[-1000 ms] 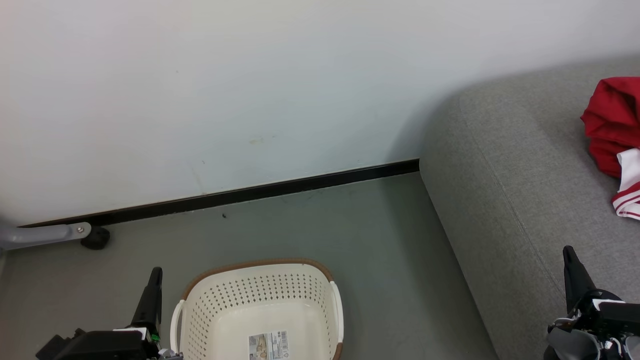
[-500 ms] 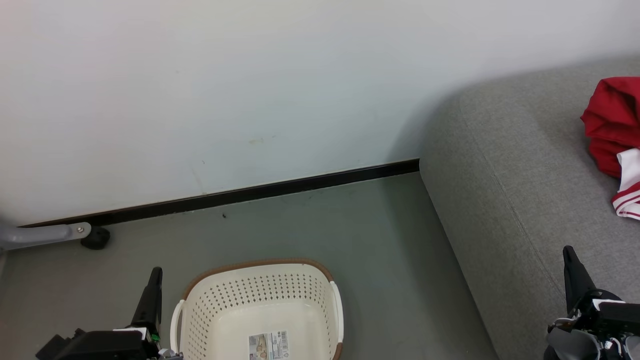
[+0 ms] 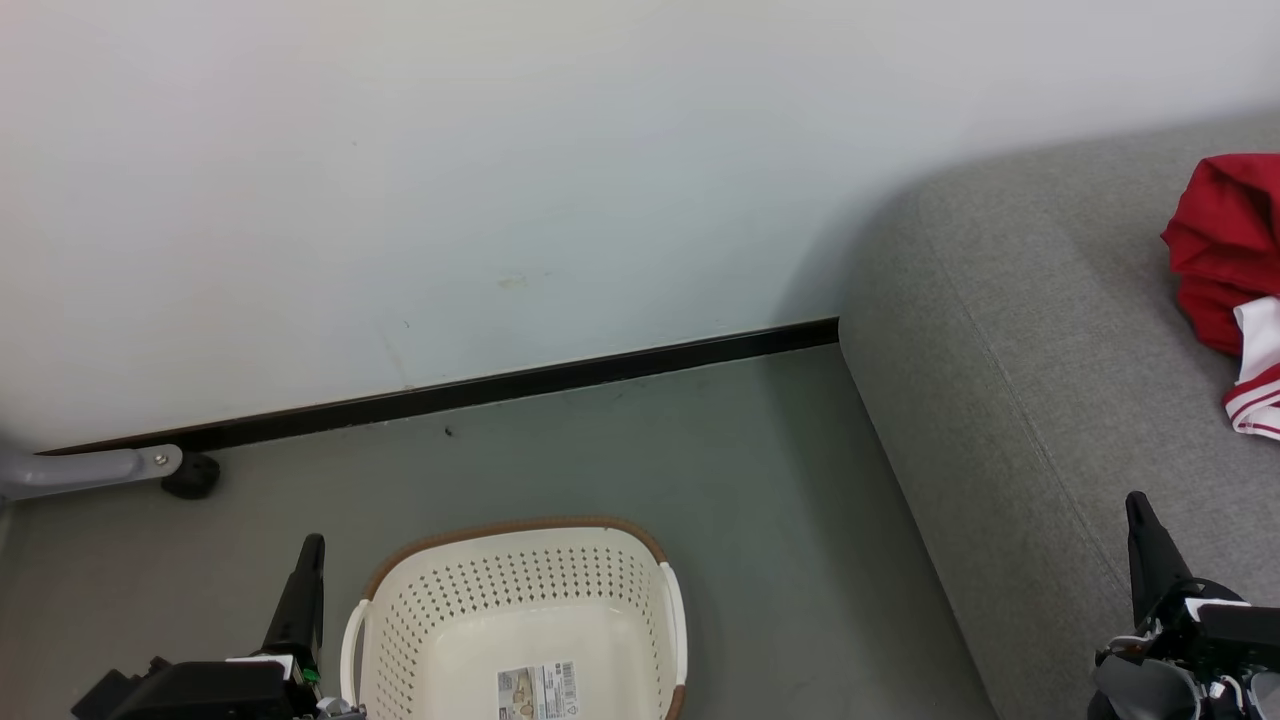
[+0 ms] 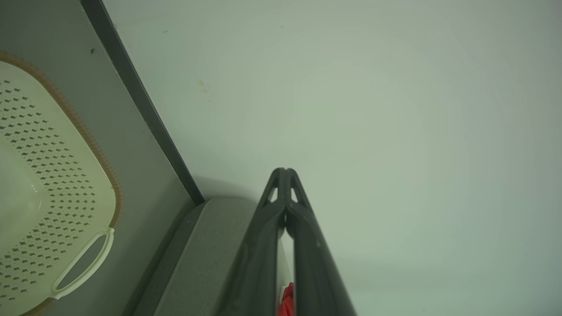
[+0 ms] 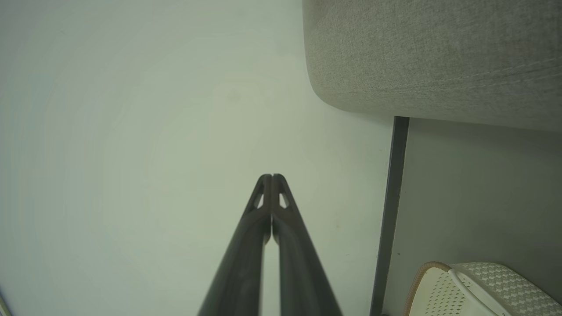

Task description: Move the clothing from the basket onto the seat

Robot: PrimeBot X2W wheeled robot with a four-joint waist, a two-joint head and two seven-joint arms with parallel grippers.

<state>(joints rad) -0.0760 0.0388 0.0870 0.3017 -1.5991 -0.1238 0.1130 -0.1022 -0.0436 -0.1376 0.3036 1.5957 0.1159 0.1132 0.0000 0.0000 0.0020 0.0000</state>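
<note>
The cream basket with a brown rim stands on the floor at the bottom centre; no clothing shows inside, just a label on its bottom. Red clothing with white striped trim lies on the grey seat at the right edge. My left gripper hangs just left of the basket, and my right gripper is over the seat's near part. In the wrist views the left gripper and the right gripper both have tips pressed together and hold nothing. The basket and the seat show there too.
A white wall with a dark baseboard runs behind the grey floor. A grey metal leg with a black foot juts in at the left. Bare floor lies between the basket and the seat.
</note>
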